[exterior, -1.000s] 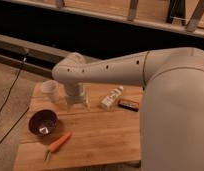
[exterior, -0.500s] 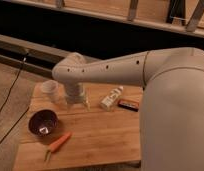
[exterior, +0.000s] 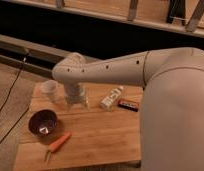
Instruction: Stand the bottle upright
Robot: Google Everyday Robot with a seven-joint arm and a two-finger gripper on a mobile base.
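Observation:
The bottle (exterior: 111,98) is a small slim clear bottle with a whitish label. It lies on its side on the wooden table (exterior: 100,135), toward the back, cap end pointing to the far right. My gripper (exterior: 77,104) hangs from the white arm (exterior: 110,70) well above the table. It is to the left of the bottle and does not touch it. A gap of bare wood lies between them.
A translucent white cup (exterior: 49,89) stands left of the gripper. A dark purple bowl (exterior: 43,123) with a small pale piece inside sits at front left. A carrot (exterior: 59,143) lies near the front edge. A dark flat bar (exterior: 128,104) lies right of the bottle. My white body fills the right side.

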